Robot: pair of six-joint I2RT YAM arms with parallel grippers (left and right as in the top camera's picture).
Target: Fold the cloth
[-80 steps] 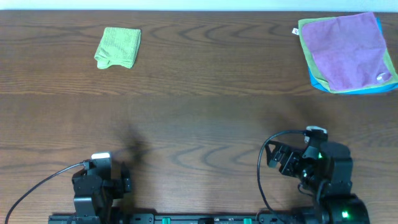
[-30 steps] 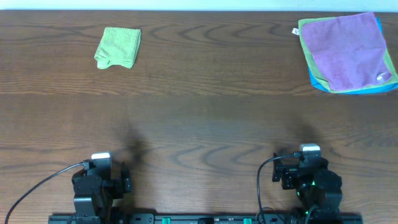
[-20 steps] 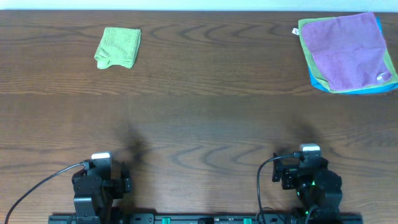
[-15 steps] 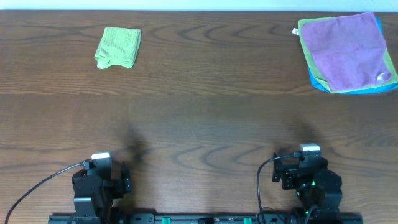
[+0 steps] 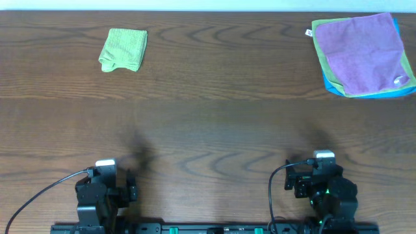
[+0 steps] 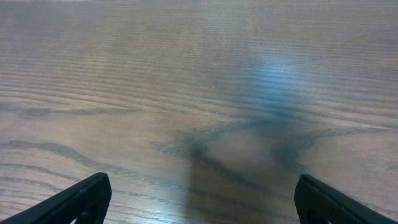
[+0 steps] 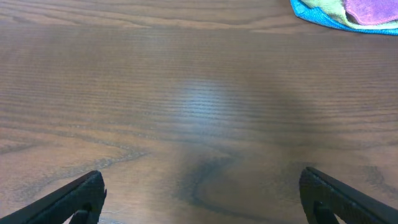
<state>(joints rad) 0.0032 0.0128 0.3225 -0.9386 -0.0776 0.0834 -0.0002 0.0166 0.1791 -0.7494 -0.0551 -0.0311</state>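
Observation:
A small light-green cloth [image 5: 123, 49] lies folded at the far left of the table. A stack of flat cloths [image 5: 361, 54], purple on top of green and blue, lies at the far right; its blue and green edge shows in the right wrist view [image 7: 348, 14]. My left gripper [image 6: 199, 199] is open and empty, low over bare wood near the front edge. My right gripper [image 7: 202, 196] is open and empty, also over bare wood near the front edge. Both arms [image 5: 104, 192] [image 5: 322, 188] are far from the cloths.
The dark wooden table [image 5: 208, 123] spans the whole view. A black cable [image 5: 39, 195] runs from the left arm toward the front left corner. A rail with the arm bases [image 5: 208, 229] runs along the front edge.
The right arm has pulled back toward the front edge since the earliest frame and has stayed still for the last second. The left arm and the cloths have not moved.

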